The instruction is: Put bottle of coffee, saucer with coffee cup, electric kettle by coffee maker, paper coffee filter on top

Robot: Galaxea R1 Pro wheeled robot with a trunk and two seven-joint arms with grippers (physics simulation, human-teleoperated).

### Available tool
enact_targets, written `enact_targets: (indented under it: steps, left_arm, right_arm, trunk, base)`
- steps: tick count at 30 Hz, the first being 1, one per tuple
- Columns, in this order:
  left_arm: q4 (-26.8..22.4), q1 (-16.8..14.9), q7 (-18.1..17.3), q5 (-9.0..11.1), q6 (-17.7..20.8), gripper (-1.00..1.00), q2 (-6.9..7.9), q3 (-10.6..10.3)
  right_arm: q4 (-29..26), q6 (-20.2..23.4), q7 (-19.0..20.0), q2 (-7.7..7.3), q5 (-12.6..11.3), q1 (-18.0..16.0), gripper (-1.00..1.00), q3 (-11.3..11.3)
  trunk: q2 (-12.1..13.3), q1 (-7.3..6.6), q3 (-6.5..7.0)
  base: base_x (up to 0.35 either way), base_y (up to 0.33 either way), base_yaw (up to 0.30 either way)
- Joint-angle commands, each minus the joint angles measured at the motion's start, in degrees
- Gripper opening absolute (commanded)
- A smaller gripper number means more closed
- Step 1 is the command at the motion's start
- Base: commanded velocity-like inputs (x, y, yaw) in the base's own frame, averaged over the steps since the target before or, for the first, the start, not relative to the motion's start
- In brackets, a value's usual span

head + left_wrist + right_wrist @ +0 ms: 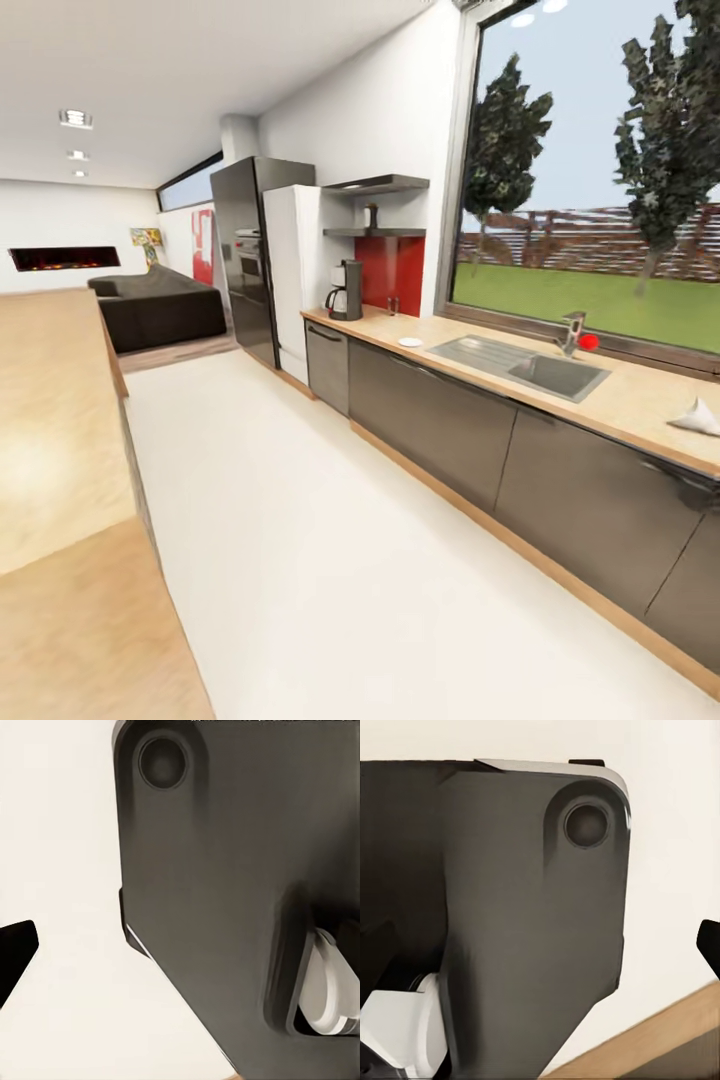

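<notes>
The robot is out on the open floor point(330, 560), looking down the length of the kitchen, and the surface point(640, 395) runs along the window side with the sink point(520, 365) set into it. At the far end stands the coffee maker point(346, 290), right by the red backsplash. Above it, on the shelf point(385, 232), sits a small dark item, likely the bottle point(372, 215), though it is too small to be sure. A white saucer point(410, 342) lies on the surface between maker and sink, and the filter point(697, 417) rests near the close end.

Both wrist cameras look at dark robot body panels against pale floor; whether either tool is open or closed, I cannot tell.

The step in hand looks like the approach. Best play: roll straight along the cabinet fronts, keep well off the island point(50, 450) on the left, and stop square to the maker so the shelf is within reach before raising an arm.
</notes>
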Motion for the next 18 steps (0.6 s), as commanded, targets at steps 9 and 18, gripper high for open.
enact_targets:
  steps: [9,18]
  left_arm:
    - [-0.18,0.01,-0.01,0.02,0.01,1.00,0.00,0.01]
    - [-0.18,-0.03,-0.01,0.02,0.01,1.00,0.00,0.01]
  right_arm:
    - [-0.04,-0.10,0.02,0.01,0.00,0.01,1.00,-0.03]
    - [-0.05,-0.10,0.02,0.01,0.01,0.01,1.00,-0.03]
  trunk:
    - [3.58,-1.98,1.57]
    - [7.19,-3.95,3.18]
  base:
    - [0.000,0.000,-0.299]
    - [0.000,0.000,-0.299]
